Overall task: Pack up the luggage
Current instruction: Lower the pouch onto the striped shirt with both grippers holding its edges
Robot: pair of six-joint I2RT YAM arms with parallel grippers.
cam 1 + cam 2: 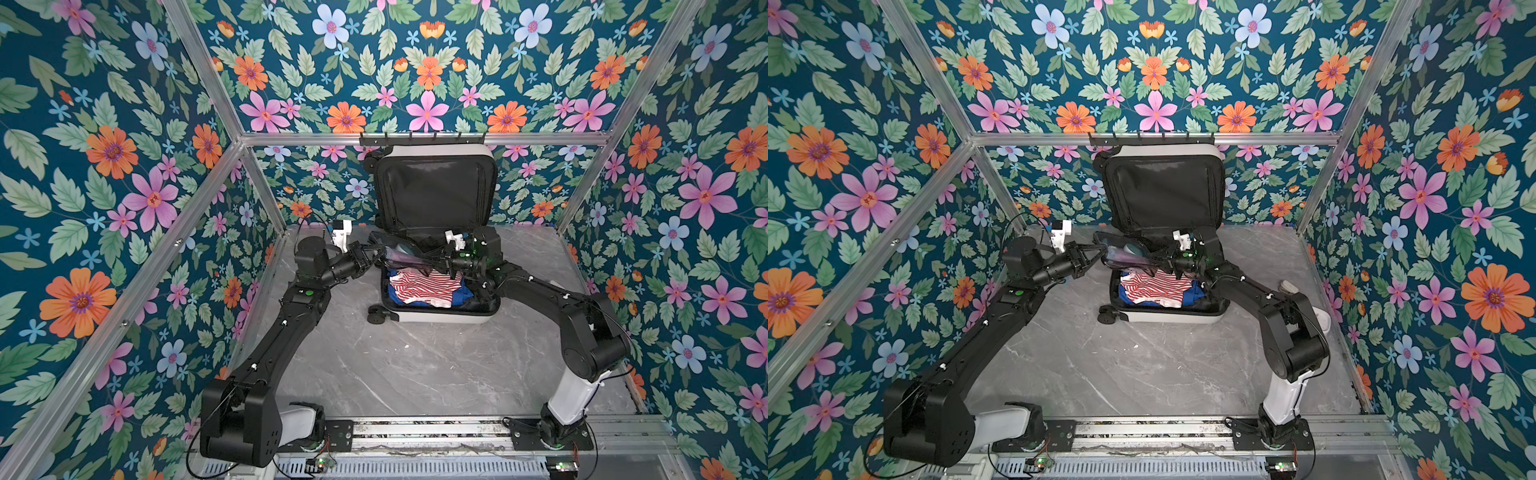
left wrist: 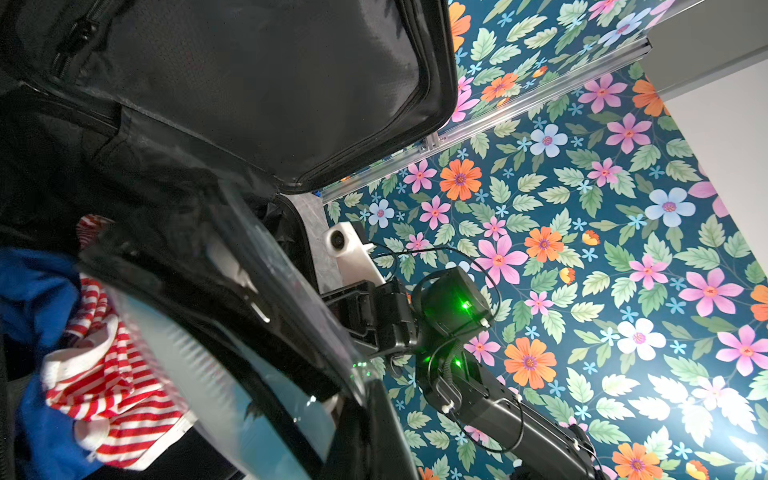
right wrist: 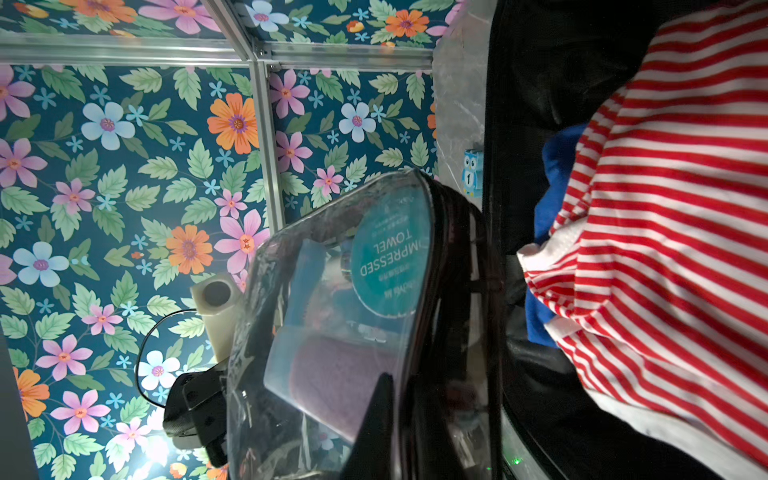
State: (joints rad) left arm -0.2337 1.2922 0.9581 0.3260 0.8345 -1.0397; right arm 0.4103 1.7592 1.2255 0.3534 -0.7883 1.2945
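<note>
left side first: the left gripper (image 1: pixel 375 253) is clamped shut on one end of the clear pouch (image 1: pixel 398 257), jaws pinched on its black edge. out from those fingertips the pouch hangs stretched in the air, across to the right gripper (image 1: pixel 441 261), which is closed on the far end. two grips, i'd say, because a floppy bag with a towel pack inside would sag and swing from a single pinch. right under both tools lies the suitcase (image 1: pixel 440 319), open on the table (image 1: pixel 415 374), its lid standing upright beyond the grippers so the way down is free. beneath the pouch, in the lower half, a striped shirt (image 1: pixel 419 287) lies on a blue garment (image 1: pixel 464 294), leaving room on top. i can't tell whether the pouch's low corner brushes the shirt. looks like the lowering comes next. both ends should come down level and release together, or one end may drop and snag the rim.
</note>
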